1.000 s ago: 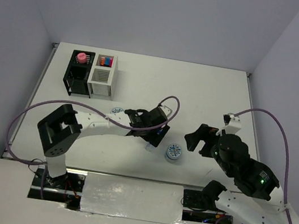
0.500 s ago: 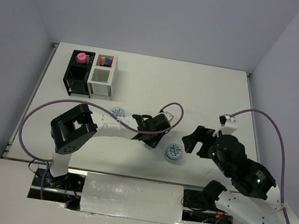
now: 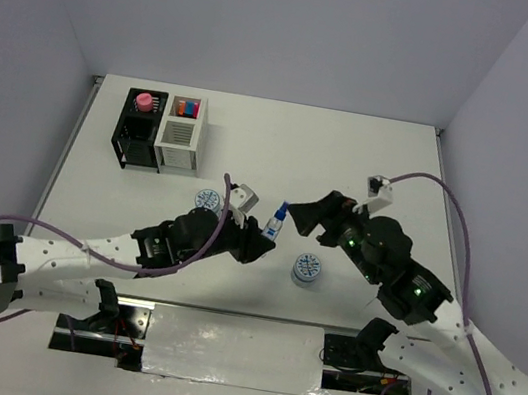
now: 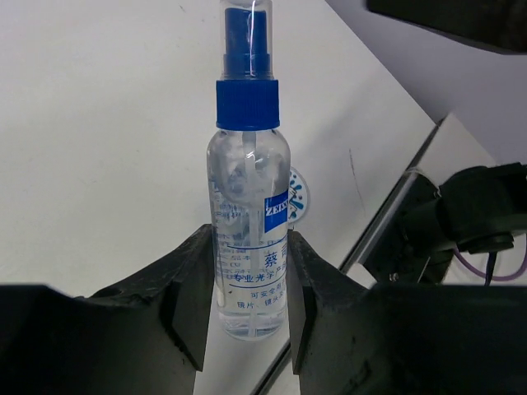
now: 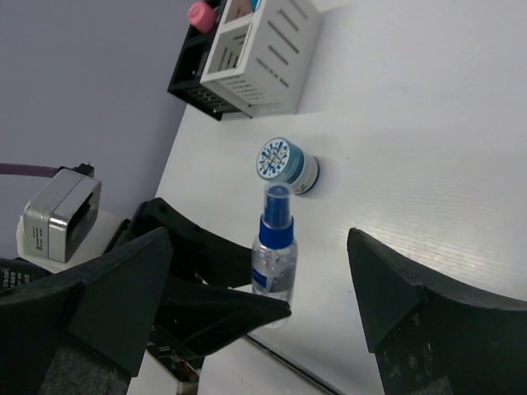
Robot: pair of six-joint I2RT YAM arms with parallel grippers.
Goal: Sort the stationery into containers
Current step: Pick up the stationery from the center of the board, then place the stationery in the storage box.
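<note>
Pinching jaws of the left gripper [image 4: 247, 309] are clamping the lower body of a clear plastic spray bottle with a blue cap [image 4: 249, 189], holding it nozzle-up over the near middle of the white table [image 3: 351, 161]. Facing it, the right gripper [image 3: 314, 216] is hovering just beside the nozzle, jaws spread wide and gripping nothing. 1 round light-blue patterned tin [image 3: 306, 267] is lying under the right arm, a 2nd tin [image 3: 207, 198] beside the left. At the far left, the black slatted box [image 3: 137, 141] is holding a pink-capped bottle [image 3: 142, 100], the joined white slatted box [image 3: 180, 143] several highlighters [image 3: 188, 106].
</note>
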